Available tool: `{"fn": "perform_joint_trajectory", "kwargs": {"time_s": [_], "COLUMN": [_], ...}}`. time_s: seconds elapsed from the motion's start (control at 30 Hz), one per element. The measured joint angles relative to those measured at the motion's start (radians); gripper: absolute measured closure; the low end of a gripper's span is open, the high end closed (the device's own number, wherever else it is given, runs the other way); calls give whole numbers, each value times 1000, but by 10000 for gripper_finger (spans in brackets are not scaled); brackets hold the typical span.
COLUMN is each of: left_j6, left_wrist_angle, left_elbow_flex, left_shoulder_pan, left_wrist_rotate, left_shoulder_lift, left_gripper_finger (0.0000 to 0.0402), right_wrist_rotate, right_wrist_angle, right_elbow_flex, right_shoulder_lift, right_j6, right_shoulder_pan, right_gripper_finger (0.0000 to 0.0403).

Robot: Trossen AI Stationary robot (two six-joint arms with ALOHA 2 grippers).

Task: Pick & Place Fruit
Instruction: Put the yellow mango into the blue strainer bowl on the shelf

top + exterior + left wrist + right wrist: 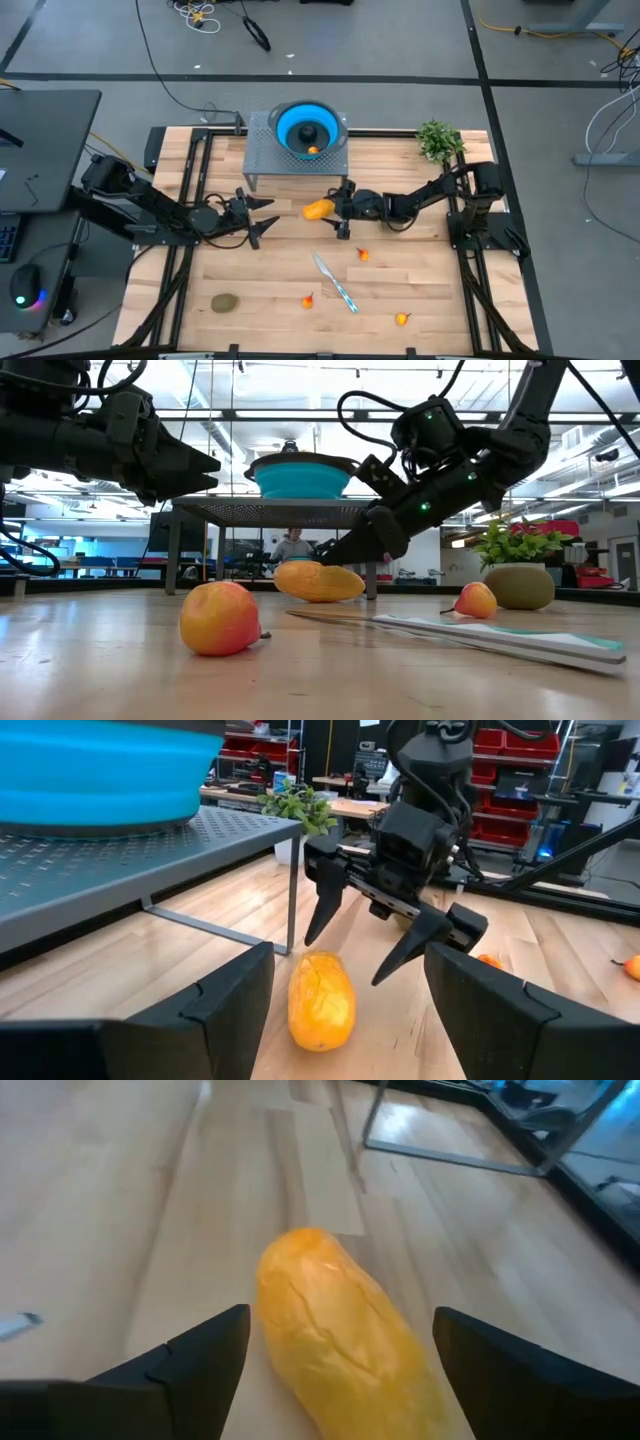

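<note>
The oblong yellow-orange fruit [318, 209] lies on its side on the wooden table, in front of the grey rack. My right gripper [335, 210] is open and low at the fruit's right end. In the right wrist view its fingers stand on either side of the fruit [340, 1350] with gaps showing. My left gripper [262, 220] is open and hovers left of the fruit, pointing at it [320, 1000]. A blue bowl [308, 128] on the rack holds a dark ball and an orange piece. A brownish-green oval [225, 302] rests near the table's near left.
The grey metal rack [262, 160] stands at the far middle, its legs close behind the fruit. A teal-handled knife [335, 282] lies near the middle, with small orange-red pieces [363, 255], [308, 300], [402, 319] around it. A leafy plant [437, 140] stands at the far right.
</note>
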Motion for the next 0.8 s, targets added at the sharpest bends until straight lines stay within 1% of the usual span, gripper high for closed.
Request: {"fn": "perform_joint_trajectory", "kwargs": {"time_s": [0.1,0.43,0.67,0.8], "left_j6": [-2,-29,-31,-31], "left_wrist_angle": [-6,-30,-33,-33], "left_elbow_flex": [0,0,0,0], "left_shoulder_pan": [0,0,0,0], "left_wrist_rotate": [-1,-28,-27,-28], "left_shoulder_lift": [0,0,0,0], "left_gripper_finger": [135,135,135,135], "right_wrist_rotate": [-46,-36,-36,-36], "right_wrist_angle": [5,23,43,41], "right_elbow_flex": [0,0,0,0], "right_shoulder_lift": [7,66,68,68], "right_j6": [16,29,29,30], "right_shoulder_pan": [-8,-9,-9,-9], "right_gripper_finger": [77,77,78,86]}}
